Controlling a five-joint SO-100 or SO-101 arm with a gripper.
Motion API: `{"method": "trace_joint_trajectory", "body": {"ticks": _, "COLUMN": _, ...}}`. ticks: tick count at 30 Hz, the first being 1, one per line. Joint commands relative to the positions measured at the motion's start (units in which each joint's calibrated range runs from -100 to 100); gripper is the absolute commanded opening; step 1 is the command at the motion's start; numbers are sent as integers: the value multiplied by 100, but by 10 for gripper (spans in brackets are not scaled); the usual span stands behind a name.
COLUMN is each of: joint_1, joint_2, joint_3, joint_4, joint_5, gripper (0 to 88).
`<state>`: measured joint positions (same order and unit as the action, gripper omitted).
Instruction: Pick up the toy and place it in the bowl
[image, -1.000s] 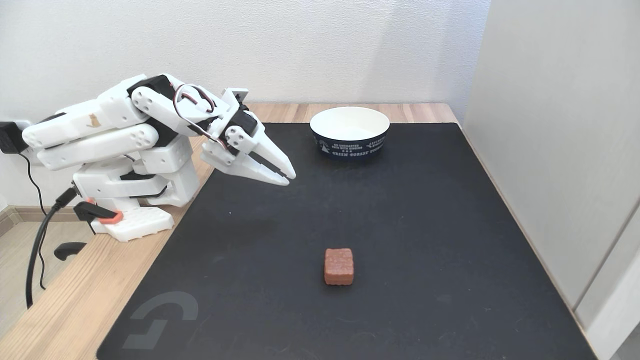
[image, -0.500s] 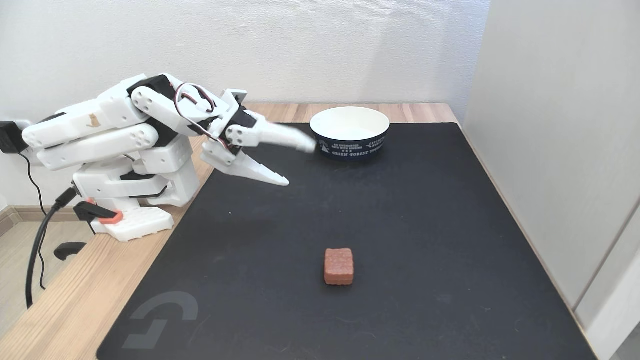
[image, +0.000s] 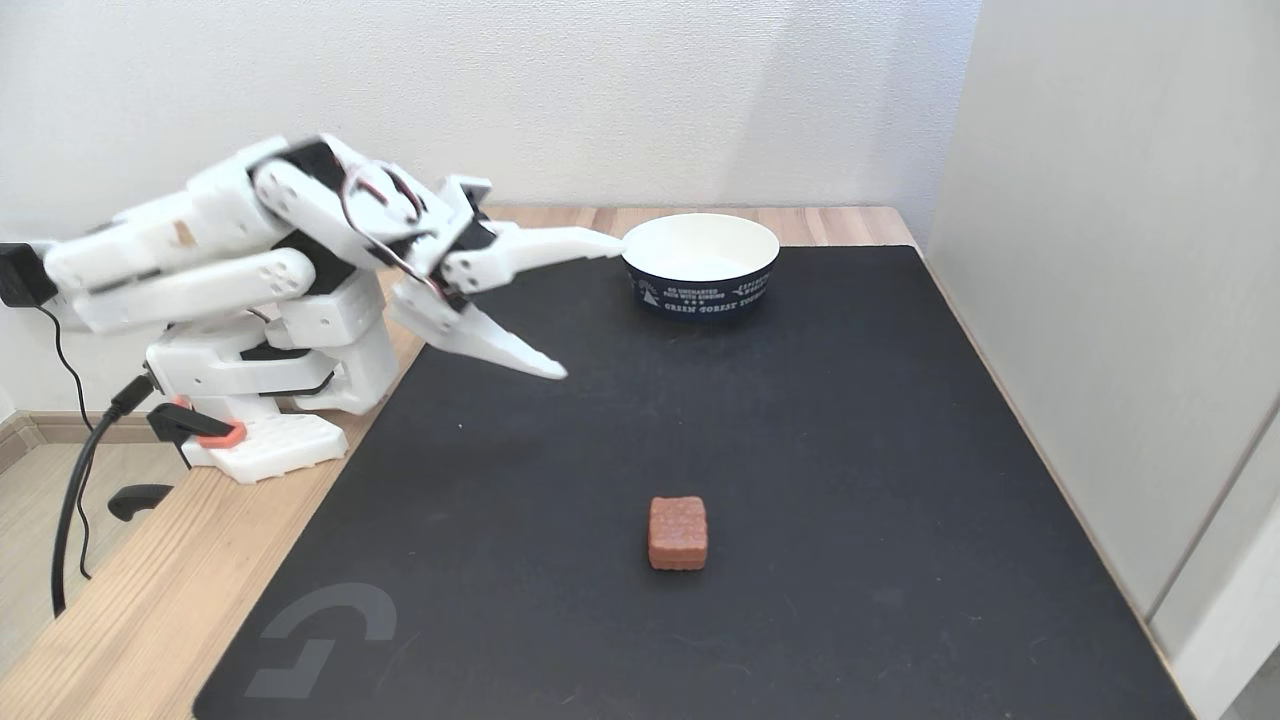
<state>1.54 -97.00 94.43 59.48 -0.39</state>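
The toy (image: 678, 532), a small reddish-brown block with a bumpy gridded top, lies on the black mat (image: 850, 450) near its front middle. The bowl (image: 699, 263), white inside and navy outside with white print, stands at the mat's back. My white gripper (image: 590, 305) hovers over the mat's back left, wide open and empty. Its upper finger points toward the bowl's left rim and its lower finger points down-right toward the mat. The toy sits well in front of the gripper, apart from it.
The arm's base (image: 265, 400) is clamped on the wooden table (image: 130, 620) left of the mat, with black cables (image: 75, 480) hanging off the left edge. A pale panel wall (image: 1120, 300) runs along the mat's right side.
The gripper went from shut to wide open, its upper finger swinging up toward the bowl. The arm has lifted slightly. Toy and bowl have not moved.
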Motion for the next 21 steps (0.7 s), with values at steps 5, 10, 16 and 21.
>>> {"method": "trace_joint_trajectory", "body": {"ticks": 5, "joint_1": 645, "joint_2": 2410, "joint_3": -2642, "joint_4": 750, "joint_5": 39, "gripper": 509}}
{"method": "trace_joint_trajectory", "body": {"ticks": 10, "joint_1": 670, "joint_2": 4252, "joint_3": -4192, "joint_4": 1038, "joint_5": 44, "gripper": 509}}
{"method": "trace_joint_trajectory", "body": {"ticks": 16, "joint_1": 1230, "joint_2": 7187, "joint_3": -6211, "joint_4": 1470, "joint_5": 101, "gripper": 510}}
{"method": "trace_joint_trajectory", "body": {"ticks": 21, "joint_1": 1640, "joint_2": 8921, "joint_3": -7717, "joint_4": 1919, "joint_5": 566, "gripper": 512}}
